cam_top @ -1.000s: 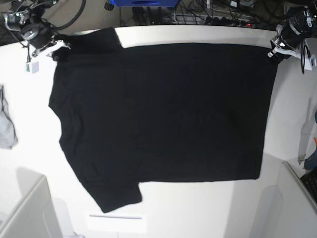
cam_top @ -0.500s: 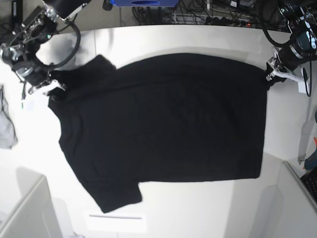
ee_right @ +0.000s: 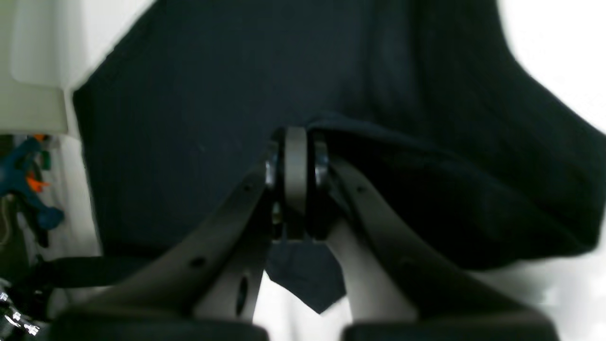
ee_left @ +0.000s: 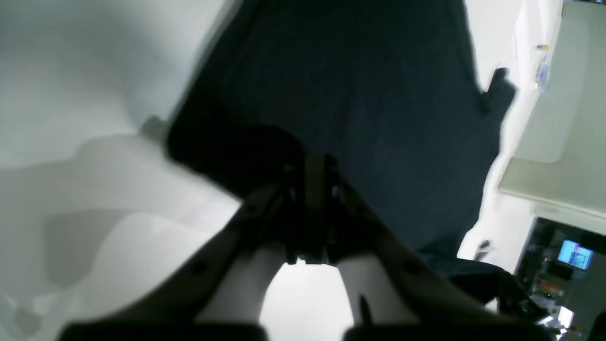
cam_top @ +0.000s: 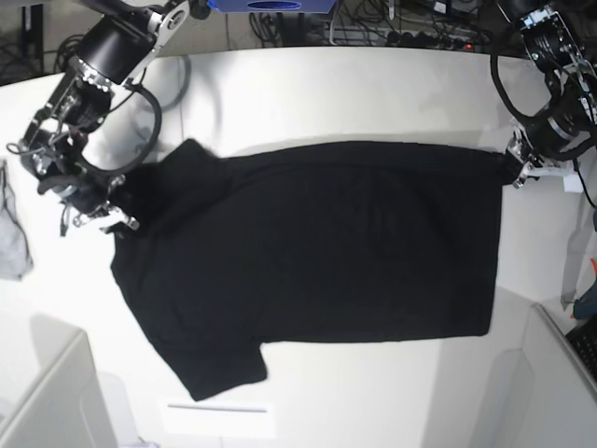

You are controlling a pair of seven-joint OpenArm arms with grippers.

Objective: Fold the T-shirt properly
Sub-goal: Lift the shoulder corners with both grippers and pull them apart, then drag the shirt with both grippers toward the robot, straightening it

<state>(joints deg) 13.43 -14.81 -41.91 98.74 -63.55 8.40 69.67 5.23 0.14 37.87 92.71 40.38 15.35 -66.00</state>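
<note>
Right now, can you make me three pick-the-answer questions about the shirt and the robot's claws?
1. Where does the small grey cloth lie in the base view?
A. at the table's left edge
B. on top of the shirt
C. at the table's right edge

2. What colour is the T-shirt?
A. red
B. black
C. white

3. How are the two grippers?
A. both wide open
B. both shut on the shirt's edge
C. both far from the shirt

Answers: 1 A, it sits alone at the far left. 2 B, the whole shirt looks black. 3 B, the left gripper and right gripper each pinch black fabric.
</note>
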